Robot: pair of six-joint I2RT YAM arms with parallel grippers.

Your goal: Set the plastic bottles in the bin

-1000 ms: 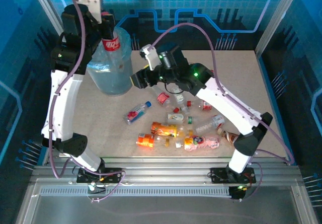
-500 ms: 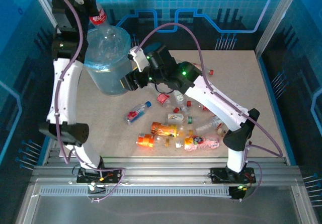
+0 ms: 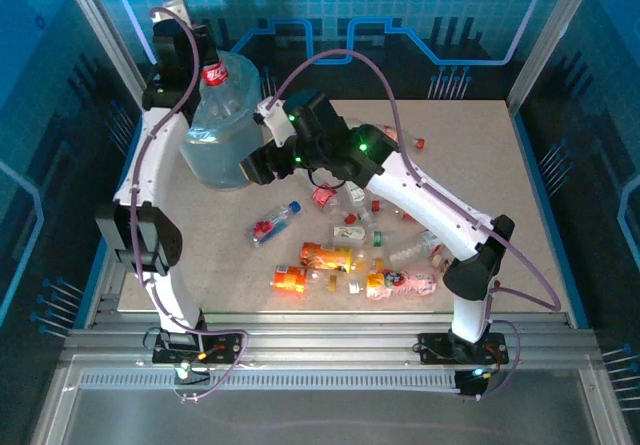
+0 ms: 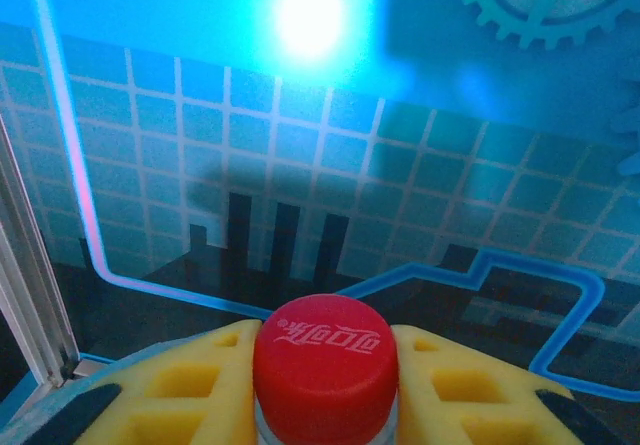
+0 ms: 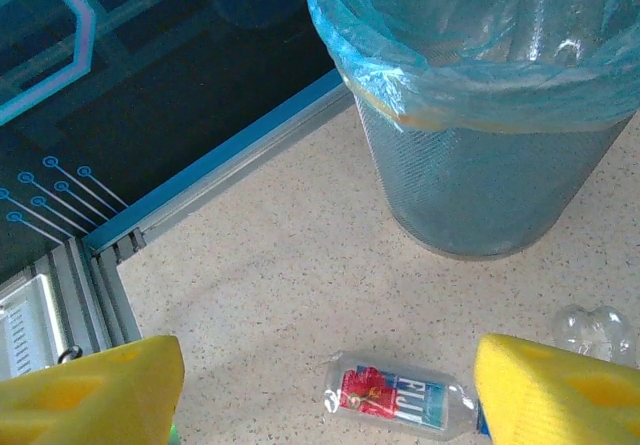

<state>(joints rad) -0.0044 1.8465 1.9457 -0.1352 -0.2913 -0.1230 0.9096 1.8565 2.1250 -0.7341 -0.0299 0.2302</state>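
Note:
My left gripper (image 3: 207, 65) is shut on a clear plastic bottle with a red cap (image 4: 327, 350), which sits pinched between its yellow fingers (image 4: 190, 385). It holds the bottle (image 3: 212, 75) at the far left rim of the bin (image 3: 225, 130), a pale-blue bucket with a clear bag. My right gripper (image 3: 253, 165) hangs open by the bin's near side. Below its wide-spread fingers (image 5: 95, 385), a clear bottle with a red and blue label (image 5: 400, 397) lies on the table. Several more bottles (image 3: 350, 255) lie scattered mid-table, some of them orange (image 3: 325, 256).
The bin's bag rim (image 5: 400, 75) sits close in front of the right gripper. An aluminium frame rail (image 5: 200, 180) borders the table's left edge. Blue walls close in the back and sides. Red-capped bottles lie mid-table.
The left arm lifted the red-capped bottle up and left, then brought it back down to the bin's rim. The right arm barely moved and still hovers near the bin.

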